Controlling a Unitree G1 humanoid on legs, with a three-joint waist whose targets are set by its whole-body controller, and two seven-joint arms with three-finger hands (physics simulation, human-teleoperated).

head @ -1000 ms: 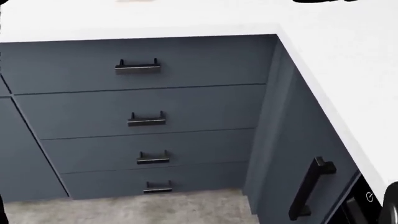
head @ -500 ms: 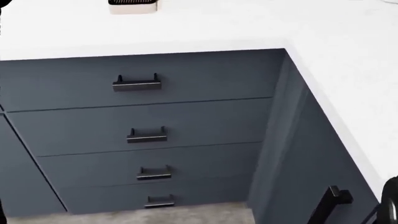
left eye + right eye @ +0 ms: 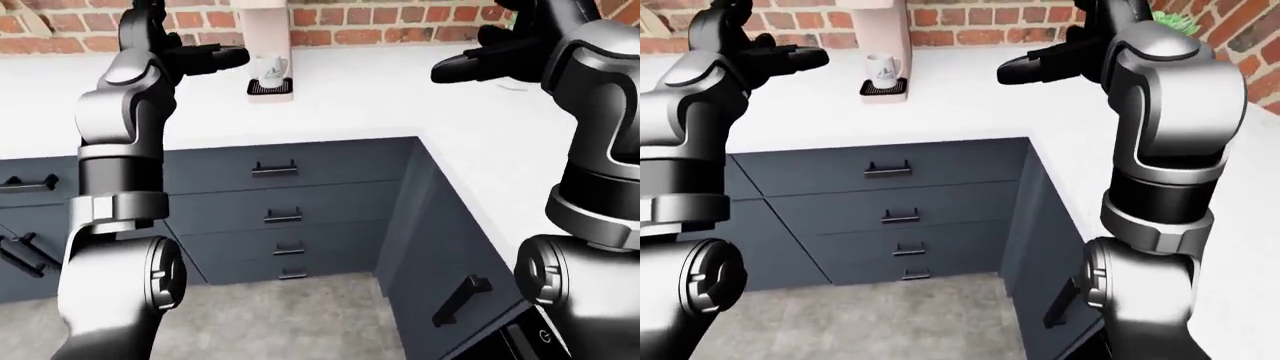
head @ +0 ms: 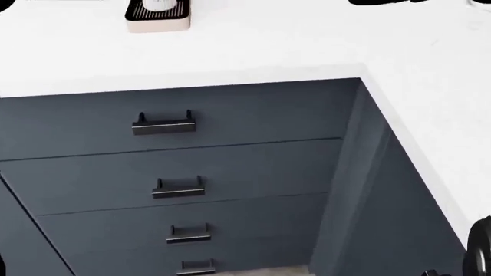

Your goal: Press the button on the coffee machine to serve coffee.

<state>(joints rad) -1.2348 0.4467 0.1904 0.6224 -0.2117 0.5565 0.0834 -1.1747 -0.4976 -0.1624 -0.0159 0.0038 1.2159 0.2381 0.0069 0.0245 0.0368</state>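
coffee machine (image 3: 878, 34) stands at the far edge of the white counter (image 3: 380, 105), against the brick wall (image 3: 380, 19); pale pink body, only its lower part in the eye views. its button is not to be made out. a white mug (image 3: 270, 70) sits on the machine's dark drip tray (image 3: 271, 88); in the head view the tray (image 4: 158, 18) shows at the top edge, left of centre.

left hand (image 3: 205, 58) is raised above the counter, just left of the mug in the left-eye view, level with it, not touching machine or mug. dark fingers (image 3: 228, 56) point right toward the machine, spread, holding nothing. left forearm stands near upright, elbow bent, upper arm low at the view's left.

right hand (image 3: 1040, 64) is raised too, well to the right of the machine, over the counter near its inner corner. fingers (image 3: 1015, 71) point left, apart, empty. right arm bends at the elbow, forearm upright.

below the counter edge, a stack of dark blue drawers (image 4: 184, 172) with black bar handles (image 4: 163, 125). a side cabinet (image 3: 450, 262) runs along the right under the counter's other leg. grey floor (image 3: 870, 319) below. a green plant (image 3: 1175, 19) sits at the top right of the right-eye view.
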